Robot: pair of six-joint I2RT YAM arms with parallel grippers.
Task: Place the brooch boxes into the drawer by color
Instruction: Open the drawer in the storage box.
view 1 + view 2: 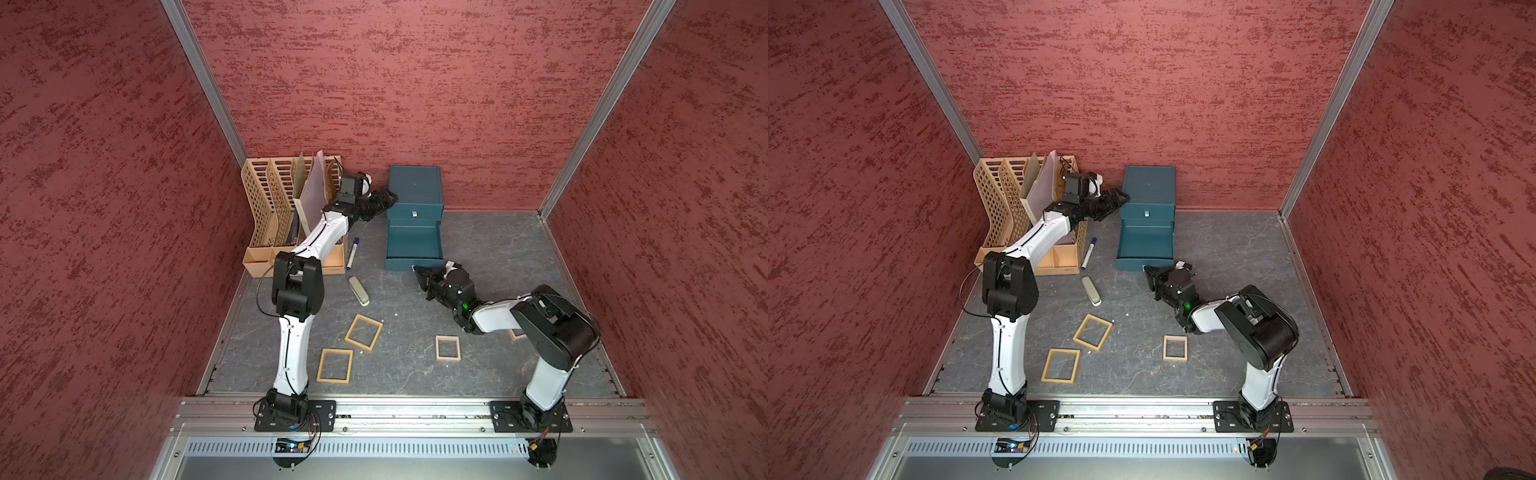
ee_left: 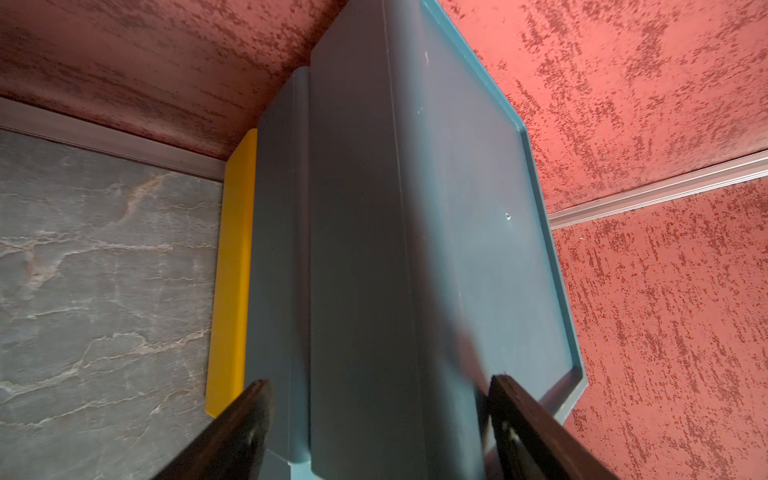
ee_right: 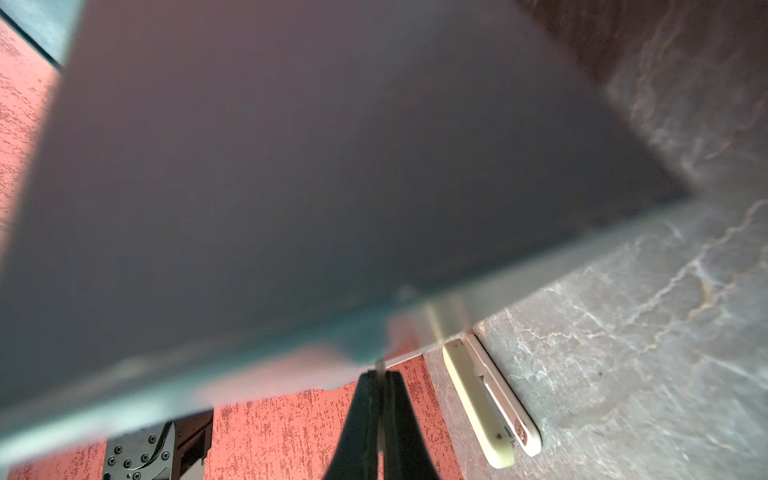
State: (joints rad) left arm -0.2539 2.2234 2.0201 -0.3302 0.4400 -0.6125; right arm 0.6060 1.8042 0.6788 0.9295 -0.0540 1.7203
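In both top views, your left tool (image 1: pixel 388 198) (image 1: pixel 1121 198) stands with its jaws apart against the left side of the teal cabinet (image 1: pixel 415 183), while your right tool (image 1: pixel 417 272) (image 1: pixel 1148 272) meets the front of the pulled-out lower drawer (image 1: pixel 413 245) (image 1: pixel 1144 243). Three tan brooch boxes (image 1: pixel 364 331) (image 1: pixel 335 365) (image 1: pixel 448 348) lie flat on the counter (image 1: pixel 498 249), all outside the drawer and well apart from it. A fourth tan corner (image 1: pixel 516 333) peeks from under your right arm. A beige block (image 1: pixel 358 291) and a marker (image 1: pixel 352 253) lie between the file rack (image 1: pixel 266 199) and the drawer. In the left wrist view, the fingers (image 2: pixel 232 432) spread wide with the cabinet's edge between them. Whether they touch it you cannot tell. A yellow strip (image 2: pixel 232 270) runs along the cabinet beside the counter. In the right wrist view, your right tool is clamped on the thin metal handle tab (image 3: pixel 379 365) at the drawer front, with the block lying just beyond.
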